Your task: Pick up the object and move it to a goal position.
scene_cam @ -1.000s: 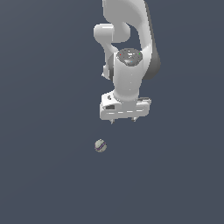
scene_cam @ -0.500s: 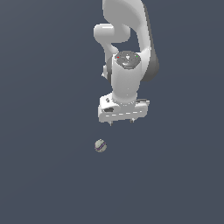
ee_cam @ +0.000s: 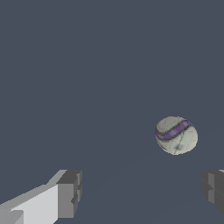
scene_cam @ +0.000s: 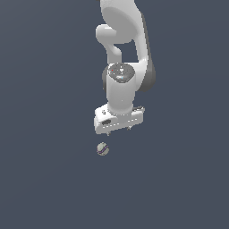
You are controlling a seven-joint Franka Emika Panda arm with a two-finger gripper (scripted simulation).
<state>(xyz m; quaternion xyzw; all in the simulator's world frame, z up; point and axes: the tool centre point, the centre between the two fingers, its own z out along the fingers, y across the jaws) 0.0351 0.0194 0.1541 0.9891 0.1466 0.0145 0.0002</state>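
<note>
I see one flat, featureless surface (scene_cam: pixel 49 179) of dark slate blue filling the whole exterior view from edge to edge, with no seams, borders or markings anywhere I can make out. Only one thing appears to lie on it: a small greyish-beige mottled ball (scene_cam: pixel 103 149) with a dark purple band around it, sitting a little left of centre and just below the middle of that frame. In my wrist view the same dark surface (ee_cam: pixel 87 65) again fills the picture, and the ball (ee_cam: pixel 176 135) shows in the right half, slightly below mid-height, its purple band curving across its upper part
</note>
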